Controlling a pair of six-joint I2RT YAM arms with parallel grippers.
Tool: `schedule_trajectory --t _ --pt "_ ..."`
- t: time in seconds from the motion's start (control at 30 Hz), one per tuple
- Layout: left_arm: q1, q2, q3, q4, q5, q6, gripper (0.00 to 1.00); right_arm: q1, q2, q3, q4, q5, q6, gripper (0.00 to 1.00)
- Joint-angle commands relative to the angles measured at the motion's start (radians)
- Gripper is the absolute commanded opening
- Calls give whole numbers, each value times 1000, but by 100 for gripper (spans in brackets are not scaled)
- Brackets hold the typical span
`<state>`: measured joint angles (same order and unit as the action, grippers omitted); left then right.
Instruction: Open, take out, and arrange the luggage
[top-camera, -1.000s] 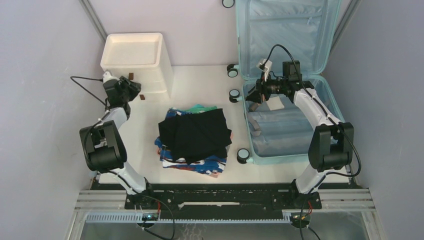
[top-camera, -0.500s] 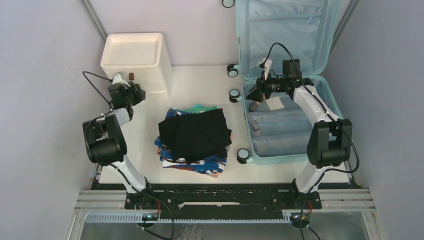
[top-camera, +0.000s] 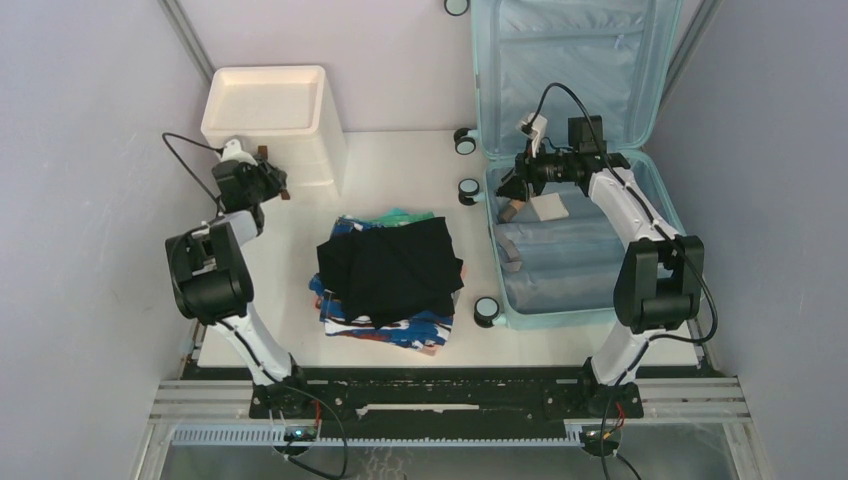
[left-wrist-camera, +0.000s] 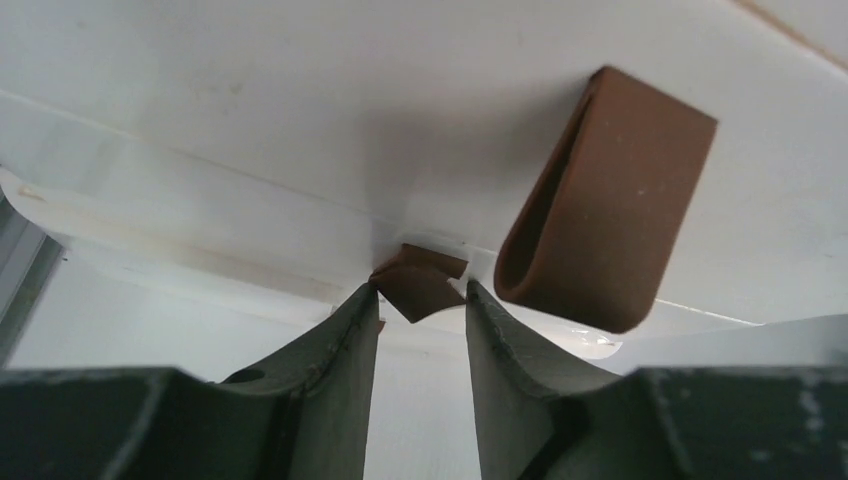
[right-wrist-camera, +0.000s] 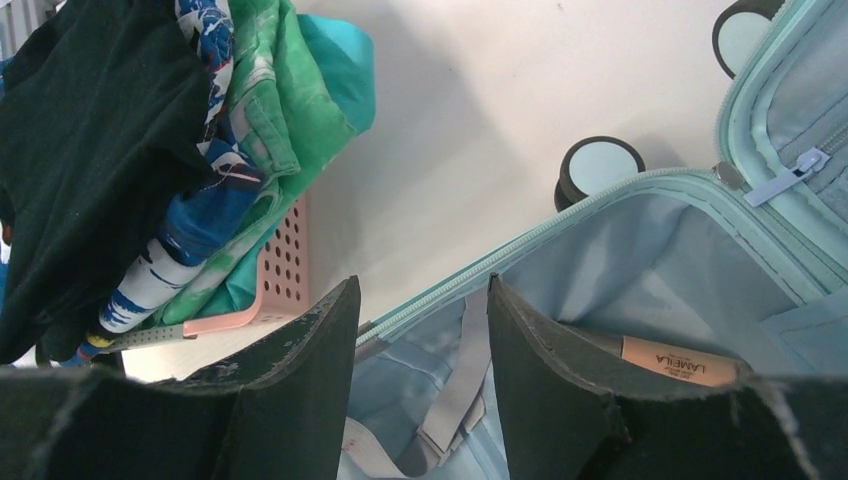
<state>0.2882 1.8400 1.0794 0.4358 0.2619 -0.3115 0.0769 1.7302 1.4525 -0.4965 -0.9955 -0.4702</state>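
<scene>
Suitcase (top-camera: 560, 265) at the right of the top view, open: base flat on the table (top-camera: 400, 165), lid upright against the back wall at upper right.

Right gripper (top-camera: 512, 192) hangs over the left rim of the base. In its wrist view the fingers (right-wrist-camera: 300, 370) stand apart with nothing between them. Past them are the zip edge, a grey strap (right-wrist-camera: 460, 370) and a tan labelled packet (right-wrist-camera: 680, 362) inside the lining. One wheel (right-wrist-camera: 598, 168) sits just outside the rim.

Left gripper (top-camera: 278, 185) is at the front of the white cabinet (top-camera: 265, 105), upper left. Its fingers (left-wrist-camera: 340, 360) are partly apart with a small brown tab (left-wrist-camera: 418, 285) right at their tips. Whether they pinch it, I cannot tell. A larger brown loop handle (left-wrist-camera: 600, 200) sits upper right of it.

Clothes (top-camera: 390, 265) are piled in a pink basket (right-wrist-camera: 285, 270) at centre.
</scene>
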Motion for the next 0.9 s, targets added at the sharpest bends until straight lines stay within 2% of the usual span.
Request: schedule_trajectory --t 0.0,0.1,0.23,0.3,0.87 --pt "16 14 92 58 51 28 40 -6 8 50 1 -3 -19 58" --pt "17 20 101 58 81 36 34 -6 13 58 1 1 -19 57" --pt "21 34 108 58 121 26 8 -6 18 67 1 2 -19 57" --pt "22 29 100 61 127 25 1 -6 21 69 0 4 -22 58" --pt "28 -140 -106 67 147 68 0 -8 29 60 -5 3 -29 58"
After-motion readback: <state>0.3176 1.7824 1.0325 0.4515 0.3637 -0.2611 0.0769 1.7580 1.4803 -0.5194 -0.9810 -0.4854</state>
